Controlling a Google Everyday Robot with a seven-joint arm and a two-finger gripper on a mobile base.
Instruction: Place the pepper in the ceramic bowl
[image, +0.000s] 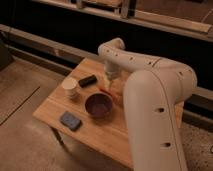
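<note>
The ceramic bowl (98, 105) is round and dark reddish-brown and stands mid-table. The pepper (104, 91) is a small red-orange sliver lying on the wood just behind the bowl's far rim. My gripper (111, 84) hangs from the white arm, pointing down, directly above and slightly right of the pepper. I cannot tell whether its tips touch the pepper.
A pale beige cup (70, 88) stands left of the bowl. A dark stubby block (87, 81) lies behind the cup. A blue-grey pad (70, 120) lies near the wooden table's (115, 132) front left edge. My bulky white arm covers the table's right side.
</note>
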